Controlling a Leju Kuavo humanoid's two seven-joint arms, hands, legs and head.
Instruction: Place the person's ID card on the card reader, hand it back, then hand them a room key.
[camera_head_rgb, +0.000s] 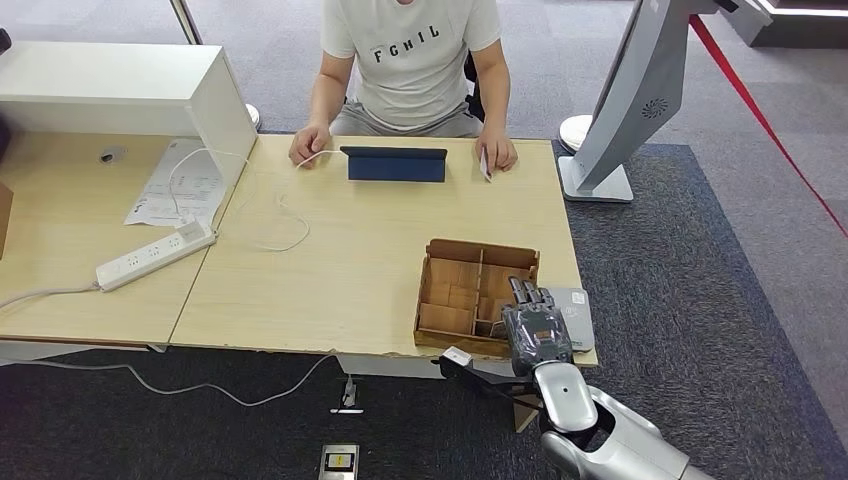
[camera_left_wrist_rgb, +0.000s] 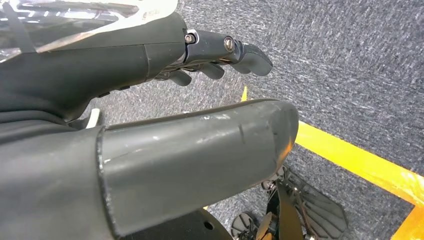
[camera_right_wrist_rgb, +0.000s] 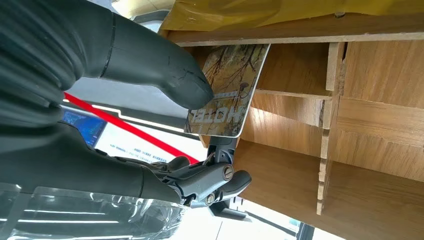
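Right hand (camera_right_wrist_rgb: 150, 100) pinched a hotel key card (camera_right_wrist_rgb: 227, 90) over the wooden box (camera_head_rgb: 478, 290) at the table's (camera_head_rgb: 330, 270) near right corner. Box compartments looked bare. Left hand (camera_left_wrist_rgb: 220, 55) hung over carpet, fingers open, holding nothing.
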